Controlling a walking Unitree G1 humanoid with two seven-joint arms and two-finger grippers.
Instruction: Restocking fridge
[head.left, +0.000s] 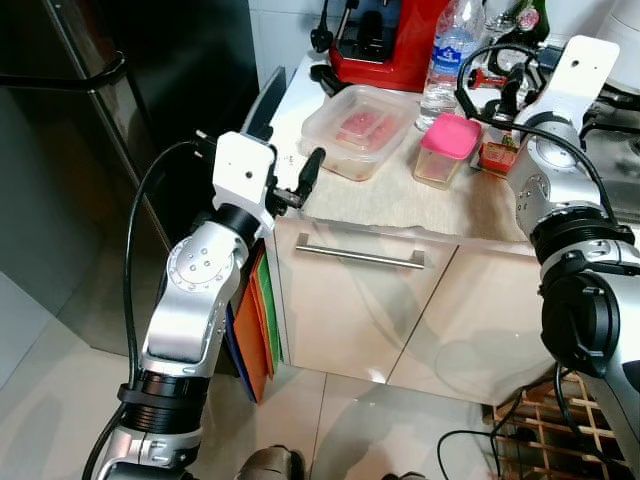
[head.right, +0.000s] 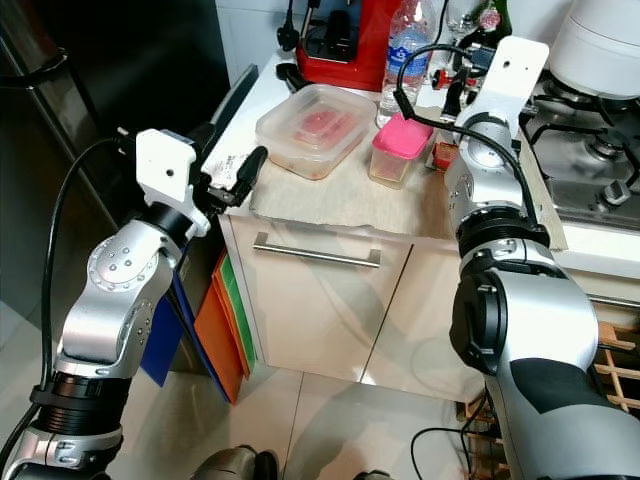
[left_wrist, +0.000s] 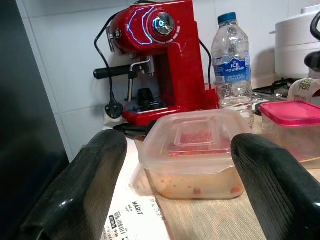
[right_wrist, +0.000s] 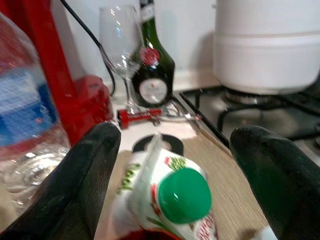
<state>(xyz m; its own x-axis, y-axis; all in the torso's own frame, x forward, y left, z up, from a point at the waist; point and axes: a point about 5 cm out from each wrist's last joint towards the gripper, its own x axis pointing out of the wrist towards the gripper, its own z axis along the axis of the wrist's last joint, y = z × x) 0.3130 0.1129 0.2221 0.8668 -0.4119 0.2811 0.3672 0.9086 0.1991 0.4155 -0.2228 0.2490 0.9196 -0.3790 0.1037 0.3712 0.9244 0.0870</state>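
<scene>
Reaching for stock on the tabletop (head.left: 400, 205), both hands are spread wide and hold nothing. The left hand (head.left: 290, 190) faces the clear lidded container (head.left: 358, 130); it should advance until both fingers straddle the walls below the lid. Beyond that container, past the pink-lidded tub (head.left: 447, 148), the right hand (right_wrist: 175, 170) brackets a green-capped carton (right_wrist: 172, 200); close gently, since it looks soft.

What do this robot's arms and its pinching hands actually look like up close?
Both arms are silver metal with rounded joints and black collars. Each wrist carries a flat white plate, and a thin black cable loops along each arm. The left gripper and right gripper each have two long, glossy black fingers with rounded tips.
</scene>
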